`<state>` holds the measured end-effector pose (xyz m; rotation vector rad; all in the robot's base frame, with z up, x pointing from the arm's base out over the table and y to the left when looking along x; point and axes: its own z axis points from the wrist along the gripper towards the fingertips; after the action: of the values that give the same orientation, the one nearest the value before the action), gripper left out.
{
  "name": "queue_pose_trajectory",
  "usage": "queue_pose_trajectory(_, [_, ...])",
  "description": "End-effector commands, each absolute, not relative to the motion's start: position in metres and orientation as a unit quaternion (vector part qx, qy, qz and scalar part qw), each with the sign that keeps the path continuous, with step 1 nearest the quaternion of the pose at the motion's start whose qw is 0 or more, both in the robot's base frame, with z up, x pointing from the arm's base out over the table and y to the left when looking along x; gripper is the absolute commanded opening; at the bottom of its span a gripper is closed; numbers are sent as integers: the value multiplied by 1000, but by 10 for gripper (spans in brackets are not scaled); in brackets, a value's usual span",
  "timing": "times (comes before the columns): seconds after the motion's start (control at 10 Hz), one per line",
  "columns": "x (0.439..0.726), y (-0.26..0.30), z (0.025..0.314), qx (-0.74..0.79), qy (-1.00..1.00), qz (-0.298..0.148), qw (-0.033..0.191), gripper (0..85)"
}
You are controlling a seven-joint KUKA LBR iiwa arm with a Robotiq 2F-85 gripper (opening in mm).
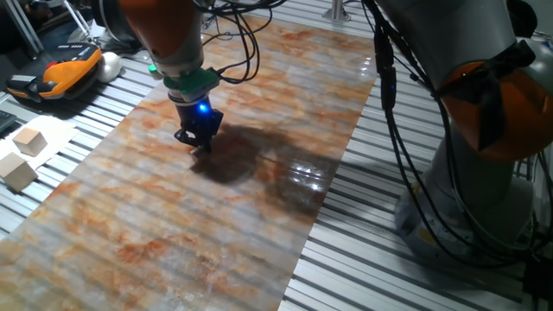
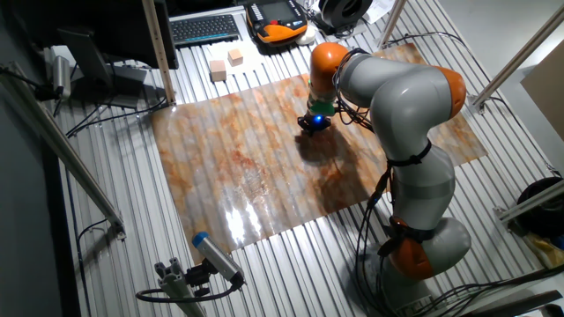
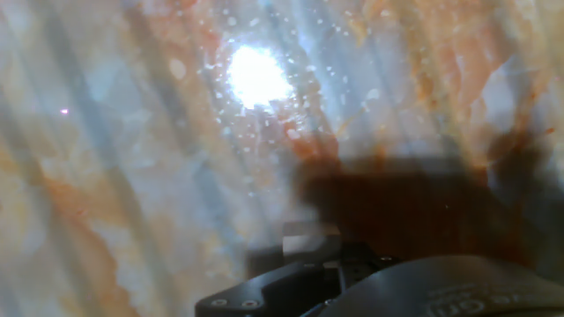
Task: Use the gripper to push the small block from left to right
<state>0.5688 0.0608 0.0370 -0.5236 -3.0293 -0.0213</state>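
The gripper [image 1: 200,138] stands low over the marbled mat [image 1: 216,216], fingertips at or just above its surface; its fingers are pressed together. The small block cannot be made out in any view; two larger wooden blocks [image 1: 24,155] lie off the mat's edge

Setting: robotics laboratory or test cell, not a home or shop.

Evidence: a large grey-and-orange industrial arm [image 2: 414,132] is standing on a floor-like bench of ribbed aluminium slats [image 2: 123,220], with black cables [image 1: 406,164] trailing down its body. A marbled orange-and-grey mat [image 2: 264,167] is lying over the slats as a work surface. A computer keyboard [image 2: 204,28] and an orange-and-black handheld control unit, probably a teach pendant [image 2: 280,19], are sitting at the far edge. Metal frame struts [image 2: 62,150] are crossing the scene, and a small clamp-mounted device with a blue tip [image 2: 211,260], possibly a camera, is pointing inward. Two pale wooden blocks [image 1: 24,155] are resting beside the mat.
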Motion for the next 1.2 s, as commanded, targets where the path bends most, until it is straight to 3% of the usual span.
queue_pose_trajectory(0.0, [569, 63, 38, -172, -984, -6, 34, 0])
queue_pose_trajectory(1.1, [570, 106, 37, -201, -979, -3, 24, 0])
